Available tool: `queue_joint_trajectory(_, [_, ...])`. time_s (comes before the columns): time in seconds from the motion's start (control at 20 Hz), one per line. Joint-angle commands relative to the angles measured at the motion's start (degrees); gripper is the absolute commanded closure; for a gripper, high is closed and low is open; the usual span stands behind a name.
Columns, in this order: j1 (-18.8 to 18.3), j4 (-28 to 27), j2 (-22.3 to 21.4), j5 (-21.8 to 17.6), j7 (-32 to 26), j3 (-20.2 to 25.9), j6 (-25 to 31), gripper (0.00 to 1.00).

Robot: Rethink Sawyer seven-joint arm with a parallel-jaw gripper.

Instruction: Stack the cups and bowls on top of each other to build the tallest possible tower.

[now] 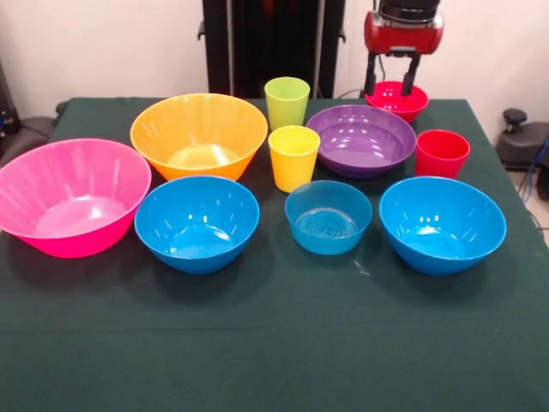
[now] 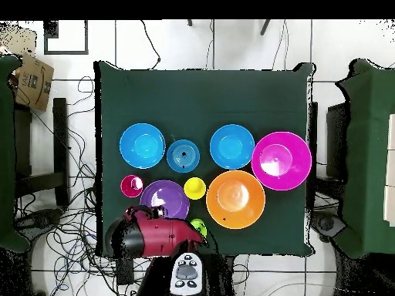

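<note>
**Nothing stacked yet; gripper poised over the small red bowl at the back**

Nearest the front-view camera sits a row of four bowls on the green table (image 1: 274, 360): the large pink bowl (image 1: 72, 196), a medium blue bowl (image 1: 197, 222), the small translucent blue bowl (image 1: 328, 216) and the second medium blue bowl (image 1: 442, 223). All rest upright, mouths up, each apart from its neighbours or only just beside them.

Behind that row stand the orange bowl (image 1: 199, 135), the yellow cup (image 1: 293, 157), the purple bowl (image 1: 361, 140) and the red cup (image 1: 442, 153). The lime green cup (image 1: 286, 102) stands farther back, between the orange and purple bowls.

Farthest back is the small red bowl (image 1: 396, 99), just behind the purple bowl's far rim. The gripper (image 1: 391, 87) hangs directly over it, its two dark fingers spread and still well above the rim, holding nothing as far as can be seen. The overhead view hides this bowl under the arm.

No tower exists yet; every piece stands alone. The bowl lies straight below the fingers, so the coming move looks like a plain vertical one: closing on a wall or the rim.
</note>
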Motion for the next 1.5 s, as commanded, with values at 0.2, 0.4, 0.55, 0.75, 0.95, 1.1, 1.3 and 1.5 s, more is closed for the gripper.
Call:
queue_joint_trajectory(0.2, [-0.13,-2.89,3.63,-1.05,8.23,1.95,-5.05,0.0])
queue_joint_trajectory(0.4, [0.75,-3.4,4.45,-0.4,8.69,1.73,-5.82,0.0])
queue_joint_trajectory(0.55, [0.95,-3.54,4.83,-0.21,8.89,1.83,-6.32,0.0])
queue_joint_trajectory(0.75, [2.22,-3.54,4.92,0.74,9.85,1.32,-6.45,0.0])
queue_joint_trajectory(0.95, [4.32,-3.65,4.82,2.03,11.33,0.46,-6.4,0.0])
queue_joint_trajectory(1.1, [5.32,-4.51,5.52,2.63,12.08,0.22,-6.51,0.0])
queue_joint_trajectory(1.3, [6.24,-5.05,5.0,3.03,12.87,-0.2,-5.16,0.0])
queue_joint_trajectory(1.5, [6.67,-5.52,4.6,2.9,13.69,-0.26,-4.1,0.0])
